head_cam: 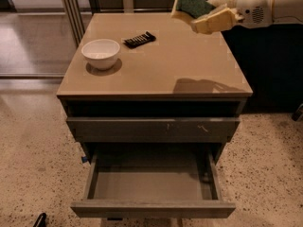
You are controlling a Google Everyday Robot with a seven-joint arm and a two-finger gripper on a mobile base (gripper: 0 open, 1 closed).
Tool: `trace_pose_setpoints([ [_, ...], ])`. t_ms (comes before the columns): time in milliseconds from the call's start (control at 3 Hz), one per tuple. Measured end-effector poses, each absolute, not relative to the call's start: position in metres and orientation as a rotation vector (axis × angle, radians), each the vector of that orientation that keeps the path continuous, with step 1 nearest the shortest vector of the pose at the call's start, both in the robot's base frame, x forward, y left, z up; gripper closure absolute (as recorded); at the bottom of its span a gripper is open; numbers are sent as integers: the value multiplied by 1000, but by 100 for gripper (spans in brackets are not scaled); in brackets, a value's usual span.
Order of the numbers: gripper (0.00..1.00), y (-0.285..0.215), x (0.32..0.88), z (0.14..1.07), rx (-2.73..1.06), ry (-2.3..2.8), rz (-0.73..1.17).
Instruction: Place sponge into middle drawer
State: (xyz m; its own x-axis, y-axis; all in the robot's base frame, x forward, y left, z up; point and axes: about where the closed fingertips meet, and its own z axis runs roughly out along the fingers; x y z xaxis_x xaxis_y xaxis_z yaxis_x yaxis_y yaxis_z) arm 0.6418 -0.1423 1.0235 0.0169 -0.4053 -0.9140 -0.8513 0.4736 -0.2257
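- The end effector [202,14] hangs high over the rear right corner of the surface [180,65]. It is clenched on the sponge [189,2], green face uppermost, well apart from its goal.
- The middle drawer [151,186] stands pulled out at the bottom, forward of and well below the surface.
- Risk: the grip appears to take one end of the sponge only. Soft foam could twist or slip in transit and fall on the surface or the floor.
- Risk: a straight descent would meet the front edge of the surface, or the closed scratched drawer [151,129] above the opening. The path should pass forward of both first.
- Risk: an early release could leave the sponge on the drawer's front rim or thin side walls.
- Room: the white bowl [101,53] and black ribbed bar [139,39] lie at the left rear, well off the likely path.
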Motion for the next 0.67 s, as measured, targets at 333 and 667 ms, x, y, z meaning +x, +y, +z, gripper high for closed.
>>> trace_pose_setpoints([
  [333,100,-163,630,997,-1061,1647,494],
  [667,100,-162,631,997,-1068,1647,495],
])
